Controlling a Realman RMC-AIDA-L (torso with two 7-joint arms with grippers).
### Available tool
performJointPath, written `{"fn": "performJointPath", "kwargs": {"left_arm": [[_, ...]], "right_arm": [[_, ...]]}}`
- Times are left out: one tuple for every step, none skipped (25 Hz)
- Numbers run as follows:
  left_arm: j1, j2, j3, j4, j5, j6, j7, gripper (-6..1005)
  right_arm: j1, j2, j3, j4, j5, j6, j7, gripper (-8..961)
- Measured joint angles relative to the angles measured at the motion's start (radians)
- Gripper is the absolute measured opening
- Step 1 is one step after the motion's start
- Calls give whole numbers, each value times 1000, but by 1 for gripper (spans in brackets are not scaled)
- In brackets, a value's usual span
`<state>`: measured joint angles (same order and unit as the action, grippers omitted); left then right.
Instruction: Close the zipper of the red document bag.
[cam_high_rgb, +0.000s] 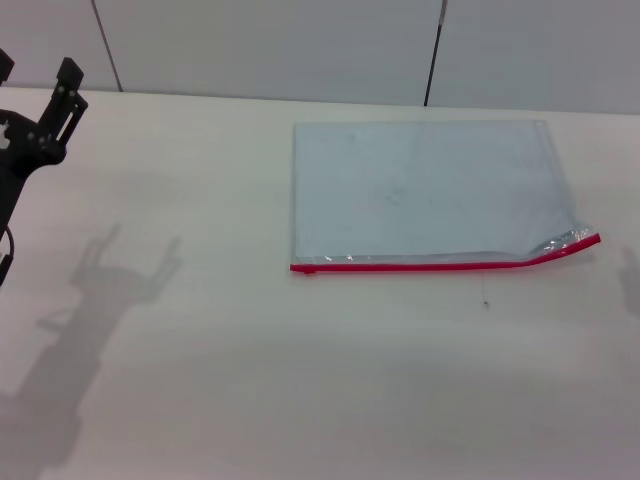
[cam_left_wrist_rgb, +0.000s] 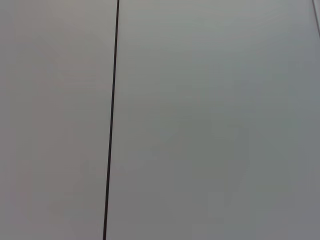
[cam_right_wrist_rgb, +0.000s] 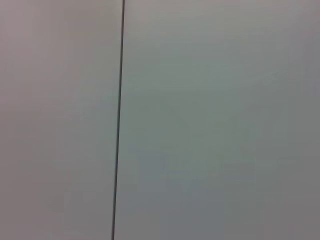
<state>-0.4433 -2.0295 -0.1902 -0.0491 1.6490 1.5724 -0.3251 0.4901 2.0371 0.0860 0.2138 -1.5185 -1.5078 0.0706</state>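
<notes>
Worktop: pale and flat; its near part carries only the shadow of my left arm.
Zipper: a thin red strip along the bag's near long edge. It lies straight for most of its run, then lifts and bends away at the right-hand end, where the mouth looks to gape slightly. A small red nub at the left end may be the slider; I cannot be sure.
Red document bag: a clear, pale blue-grey pouch lying flat, right of centre, its far edge near the wall.
Left tool: raised at the far left, well apart from the bag, fingers apart and holding nothing. The arm bends upward with the fingers pointing up and away.
Right tool: not visible; both wrist views show only blank wall with one dark seam.
Step in hand, my judgement: nothing is gripped yet. I should pin one end of the bag with one tool, pinch the slider with the other, and pull level along the strip so the bag does not slide or buckle.
</notes>
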Motion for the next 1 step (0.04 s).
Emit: {"fn": "performJointPath", "kwargs": {"left_arm": [[0, 0, 0, 0, 0, 0, 0, 802]], "right_arm": [[0, 0, 0, 0, 0, 0, 0, 530]]}}
